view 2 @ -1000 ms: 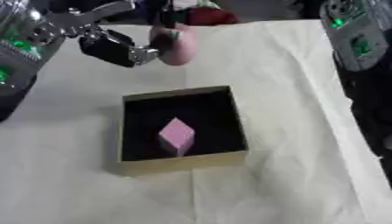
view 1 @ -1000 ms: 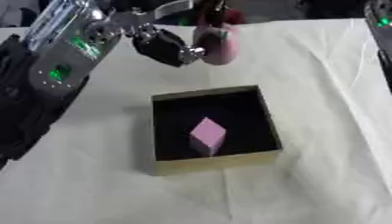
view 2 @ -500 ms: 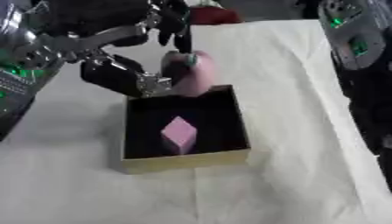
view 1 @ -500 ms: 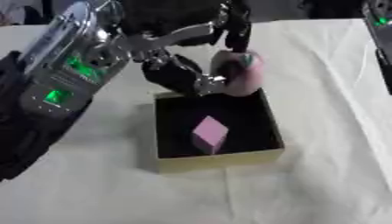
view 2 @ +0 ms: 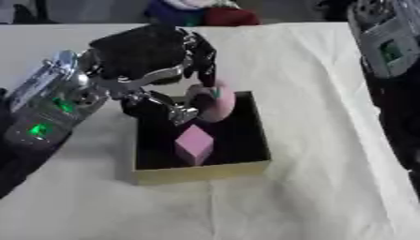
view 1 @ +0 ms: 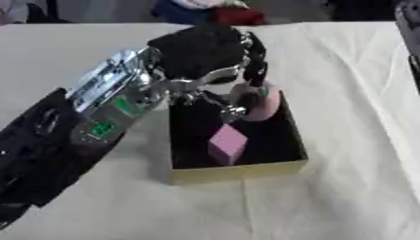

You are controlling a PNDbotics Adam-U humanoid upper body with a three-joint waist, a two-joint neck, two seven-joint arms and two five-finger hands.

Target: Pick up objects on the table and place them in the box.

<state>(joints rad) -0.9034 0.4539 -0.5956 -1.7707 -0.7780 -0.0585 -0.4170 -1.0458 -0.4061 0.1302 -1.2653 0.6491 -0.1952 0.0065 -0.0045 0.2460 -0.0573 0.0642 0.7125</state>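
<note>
The left hand [view 1: 215,70] reaches over the back of the box [view 1: 238,169], its fingers curled round a rounded pink object [view 2: 215,104] that hangs just inside the far right corner, above the dark floor. A pink cube [view 1: 227,144] already sits tilted on that floor, near the front wall and close below the held piece. To finish this step well, the hand ought to lower the pink object a little more toward the open floor at the back, clear of the cube and of the right wall, and only then uncurl (a release from height would likely send a rounded thing rolling or bouncing against the cube). The right arm [view 2: 386,44] shows at the upper right edge, well apart from the box; its hand is out of view. The cream cloth [view 1: 344,93] around the box is creased.
</note>
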